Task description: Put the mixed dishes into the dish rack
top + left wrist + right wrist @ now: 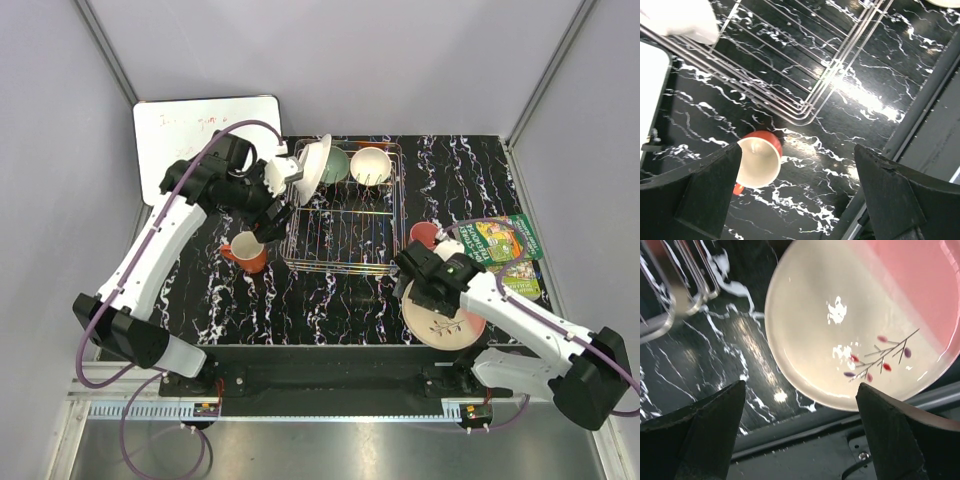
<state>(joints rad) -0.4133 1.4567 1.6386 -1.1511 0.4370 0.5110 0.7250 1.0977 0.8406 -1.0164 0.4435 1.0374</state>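
1. The dish rack (345, 215) sits mid-worktop, toward the far edge. Three dishes stand along its far side: a white plate (314, 170) at the far-left corner, a mint green bowl (337, 163) just beside it, and a cream bowl (370, 165) to the right. The near part of the rack holds nothing.
2. The orange mug (247, 250) stands upright on the black marbled worktop (330, 305), just off the rack's near-left corner, with its mouth up and its handle toward the left edge.
3. The small pink cup (424, 235) stands between the rack's right side and the green book (505, 248), partly hidden by the right arm.
4. The pink-and-cream plate (440, 318) lies flat by the near edge, right of centre. Its rim reaches that edge, its pink half is toward the right, and its twig drawing faces up.
5. The white plate stands on edge, leaning, with its long line running from far to near.
6. The left gripper (278, 210) hangs over the rack's near-left corner, above the mug. Its fingers (715, 190) are spread wide with nothing between them.
7. The right gripper (413, 275) hovers over the left part of the pink-and-cream plate, with its fingers (705, 425) apart and empty.
8. A whiteboard (205, 130) lies at the far-left corner. Bare worktop runs between the rack and the near edge.
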